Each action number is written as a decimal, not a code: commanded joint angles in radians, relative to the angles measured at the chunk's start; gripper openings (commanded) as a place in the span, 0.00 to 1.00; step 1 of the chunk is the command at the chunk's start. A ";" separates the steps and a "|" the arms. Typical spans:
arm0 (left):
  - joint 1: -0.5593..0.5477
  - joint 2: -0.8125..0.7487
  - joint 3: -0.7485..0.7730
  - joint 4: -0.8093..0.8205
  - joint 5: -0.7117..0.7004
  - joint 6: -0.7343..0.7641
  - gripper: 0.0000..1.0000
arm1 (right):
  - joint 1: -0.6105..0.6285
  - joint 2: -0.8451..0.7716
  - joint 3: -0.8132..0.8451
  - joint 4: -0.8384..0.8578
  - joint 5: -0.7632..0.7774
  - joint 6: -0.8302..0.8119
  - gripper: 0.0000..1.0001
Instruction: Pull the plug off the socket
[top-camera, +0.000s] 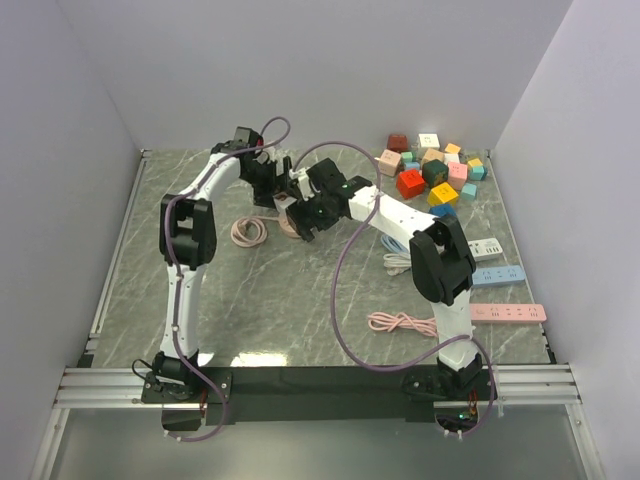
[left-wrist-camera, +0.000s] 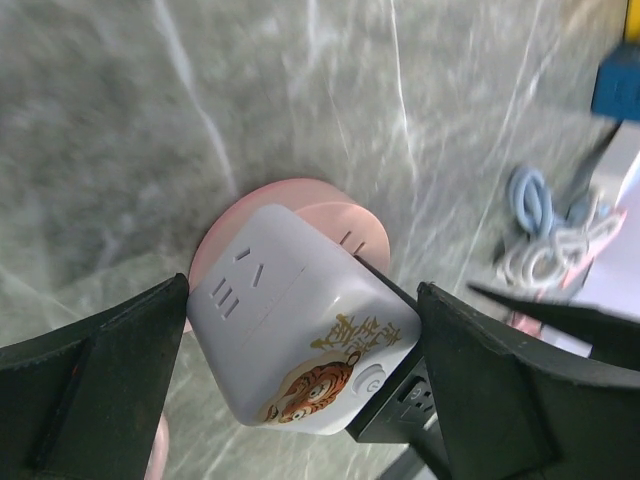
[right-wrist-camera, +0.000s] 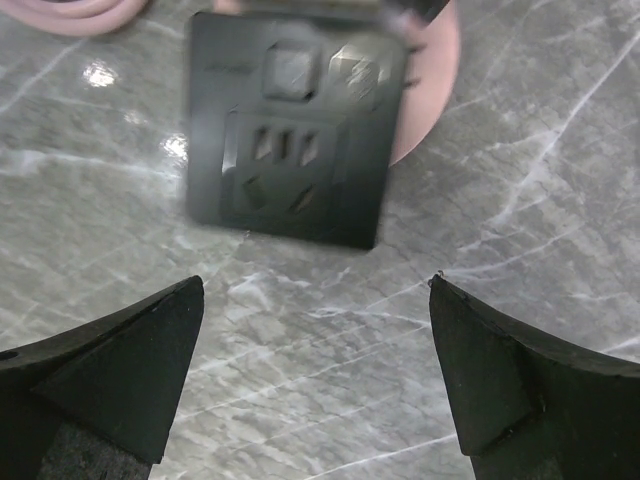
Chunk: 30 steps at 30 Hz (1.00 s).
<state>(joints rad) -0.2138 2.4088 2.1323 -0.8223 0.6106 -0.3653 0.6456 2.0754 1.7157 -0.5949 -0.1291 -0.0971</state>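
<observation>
The left fingers (left-wrist-camera: 95, 385) stood wide apart, flanking the white cube plug (left-wrist-camera: 300, 330) on its pink socket (left-wrist-camera: 310, 200). The right fingers (right-wrist-camera: 110, 370), also spread, faced the black plug (right-wrist-camera: 290, 140) without touching.

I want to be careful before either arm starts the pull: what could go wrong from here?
1. The left end effector straddles the white cube plug with jaws open; if pulling starts before it clamps, the plug and its pink round socket may slide along.
2. The black adapter plug lies beyond the tips of the open right end effector; closing now would likely grab nothing.
3. Both wrists crowd one spot, so they might bump.
</observation>
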 joint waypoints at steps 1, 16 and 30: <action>-0.025 0.001 0.018 -0.101 0.084 0.092 0.98 | 0.009 -0.055 0.008 0.038 0.026 -0.023 1.00; -0.048 -0.129 -0.184 0.032 0.026 0.003 0.98 | 0.068 0.064 0.149 -0.069 -0.069 0.096 1.00; -0.050 -0.166 -0.226 0.049 0.043 -0.001 0.99 | 0.068 0.104 0.147 -0.019 0.109 0.227 0.77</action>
<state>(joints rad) -0.2535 2.2993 1.9274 -0.7643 0.6380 -0.3618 0.7048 2.1929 1.8420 -0.6487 -0.0429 0.0895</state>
